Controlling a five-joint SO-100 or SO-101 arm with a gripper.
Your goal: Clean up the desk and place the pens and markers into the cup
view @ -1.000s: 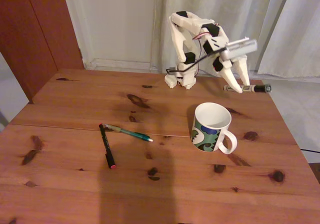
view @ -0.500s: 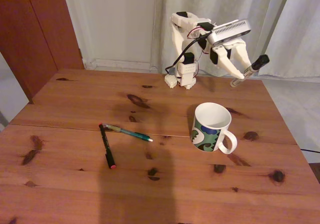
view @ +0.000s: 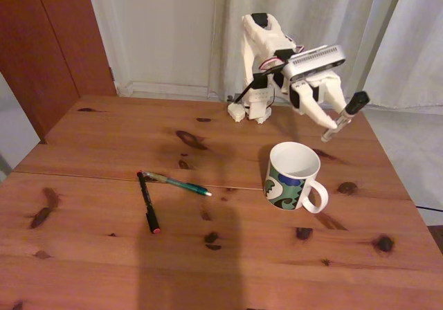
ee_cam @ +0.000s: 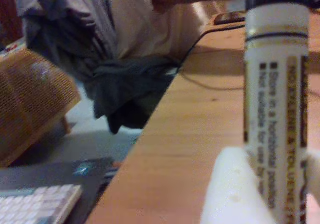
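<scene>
Three pens: white marker with black cap [view: 345, 116] pinched aslant in white two-finger gripper [view: 334, 124], airborne beyond white patterned mug [view: 293, 176]; teal-green pen [view: 181, 184] and black red-tipped pen [view: 148, 202] touching on reddish-brown wooden desk [view: 104, 254]. Wrist view alone shows marker print [ee_cam: 276, 119], keyboard [ee_cam: 35, 204].

The fixed view stood at the near end of the desk [view: 104, 206], raised, angled down and facing the arm's base and the curtains [view: 332, 33] behind it. The wrist view rode low on the gripper [ee_cam: 272, 184], very close to the white marker [ee_cam: 276, 99], looking level outward along the desk [ee_cam: 190, 134]. Both views shared the marker [view: 345, 115] and desk surface.
</scene>
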